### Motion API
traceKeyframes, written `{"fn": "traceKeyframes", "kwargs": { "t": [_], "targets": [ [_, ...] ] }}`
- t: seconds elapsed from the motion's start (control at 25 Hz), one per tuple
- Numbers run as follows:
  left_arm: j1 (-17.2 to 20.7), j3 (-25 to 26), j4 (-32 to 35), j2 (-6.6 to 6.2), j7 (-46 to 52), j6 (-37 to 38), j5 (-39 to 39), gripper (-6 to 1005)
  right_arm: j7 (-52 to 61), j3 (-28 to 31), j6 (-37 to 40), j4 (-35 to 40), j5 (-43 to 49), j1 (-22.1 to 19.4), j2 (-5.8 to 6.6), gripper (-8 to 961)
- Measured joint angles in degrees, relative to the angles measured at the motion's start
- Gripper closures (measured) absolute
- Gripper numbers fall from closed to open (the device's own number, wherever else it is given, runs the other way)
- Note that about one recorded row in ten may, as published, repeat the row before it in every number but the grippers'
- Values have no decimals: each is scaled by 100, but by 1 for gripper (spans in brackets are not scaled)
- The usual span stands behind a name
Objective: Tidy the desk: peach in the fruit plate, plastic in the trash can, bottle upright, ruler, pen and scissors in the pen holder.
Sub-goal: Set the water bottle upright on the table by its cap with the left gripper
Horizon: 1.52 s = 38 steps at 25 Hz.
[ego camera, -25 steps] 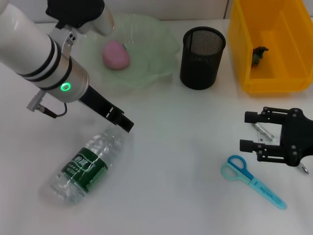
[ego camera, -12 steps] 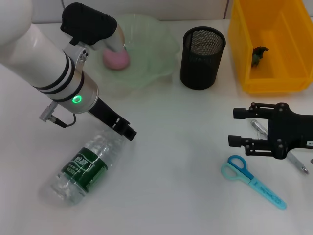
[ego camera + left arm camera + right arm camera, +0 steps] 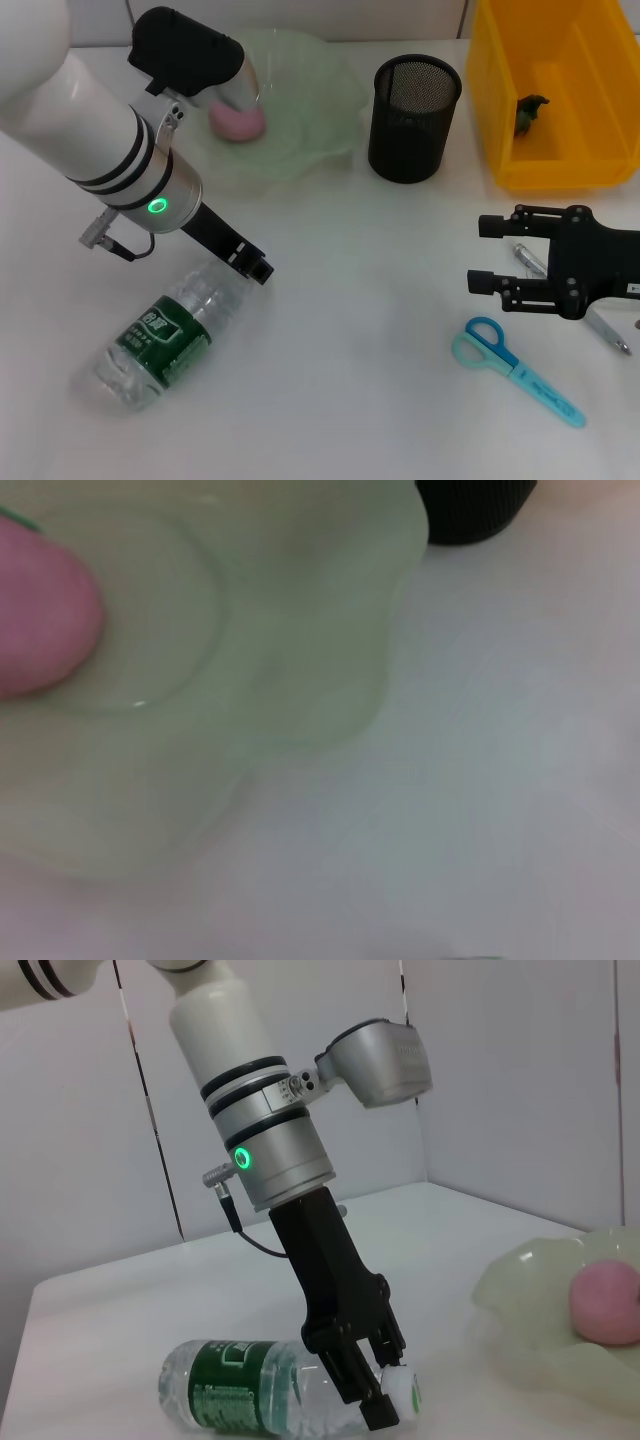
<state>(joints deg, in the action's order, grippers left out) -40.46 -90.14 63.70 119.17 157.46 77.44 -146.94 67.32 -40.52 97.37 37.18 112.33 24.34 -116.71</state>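
A clear bottle [image 3: 165,335] with a green label lies on its side on the white table; it also shows in the right wrist view [image 3: 250,1392]. My left gripper [image 3: 252,266] is at its neck, fingers [image 3: 352,1375] closing around it beside the white cap [image 3: 402,1390]. The pink peach [image 3: 238,122] lies in the green fruit plate [image 3: 310,110]. Blue scissors [image 3: 515,370] lie at the front right. My right gripper [image 3: 484,254] is open just behind them, above a pen [image 3: 528,258] that it partly hides. The black mesh pen holder [image 3: 413,115] stands behind. No ruler is in view.
A yellow bin [image 3: 555,150] stands at the back right with a dark scrap of plastic [image 3: 528,112] inside. The left wrist view shows the plate [image 3: 300,650], the peach [image 3: 40,610] and the pen holder's base [image 3: 470,505].
The bottle has shifted and turned slightly with my left gripper at its neck. My right gripper moved left half a second ago and has since held nearly still.
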Motion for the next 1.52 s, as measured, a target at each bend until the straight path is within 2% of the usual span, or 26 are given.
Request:
{"fn": "traceKeyframes", "kwargs": {
  "t": [0.04, 0.32, 0.36, 0.56, 0.6, 0.76, 0.8, 0.96, 1.08, 1.2, 1.24, 1.28, 1.36, 1.48, 1.52],
  "targets": [
    [12, -2, 37, 0, -26, 0, 5, 547, 0, 2, 0, 0, 0, 0, 0, 272],
    [318, 19, 654, -13, -377, -22, 425, 548, 0, 12, -8, 0, -37, 0, 0, 274],
    [738, 480, 1146, -45, -1185, -98, 1535, 548, 0, 12, -9, 0, -42, -3, -5, 274],
    [1036, 1266, 859, -58, -2587, -37, 2966, 548, 7, 9, -9, 0, -46, 1, -36, 276],
    [1036, 1266, 859, -58, -2587, -37, 2966, 548, 7, 9, -9, 0, -46, 1, -36, 276],
    [1208, 1848, -21, -71, -4112, 61, 4205, 549, 48, 24, -8, -1, -49, -5, -72, 278],
    [1279, 2027, -417, -71, -4780, 153, 4726, 549, 48, 24, -8, -1, -49, -5, -72, 278],
    [1382, 2313, -1319, -79, -6300, 394, 5715, 549, 53, 101, -7, -81, -60, 9, -89, 279],
    [1390, 2463, -1890, -80, -7159, 521, 6149, 549, 54, 142, -8, -114, -67, 28, -110, 280],
    [1390, 2520, -2118, -79, -7510, 569, 6317, 549, 53, 221, -7, -138, -69, 43, -147, 281],
    [1392, 2658, -2732, -77, -8447, 685, 6730, 549, 53, 237, -4, -142, -74, 44, -159, 282],
    [1394, 2718, -3009, -76, -8889, 735, 6888, 549, 53, 245, 2, -147, -84, 47, -177, 282],
    [1396, 2757, -3178, -77, -9175, 768, 6985, 549, 43, 250, 21, -168, -187, 47, -224, 283],
    [1401, 2902, -3848, -56, -10295, 807, 7290, 550, 30, 252, 40, -232, -225, 54, -233, 284],
    [1401, 2902, -3848, -56, -10295, 807, 7290, 550, 27, 253, 49, -266, -234, 61, -235, 284]
  ]
}}
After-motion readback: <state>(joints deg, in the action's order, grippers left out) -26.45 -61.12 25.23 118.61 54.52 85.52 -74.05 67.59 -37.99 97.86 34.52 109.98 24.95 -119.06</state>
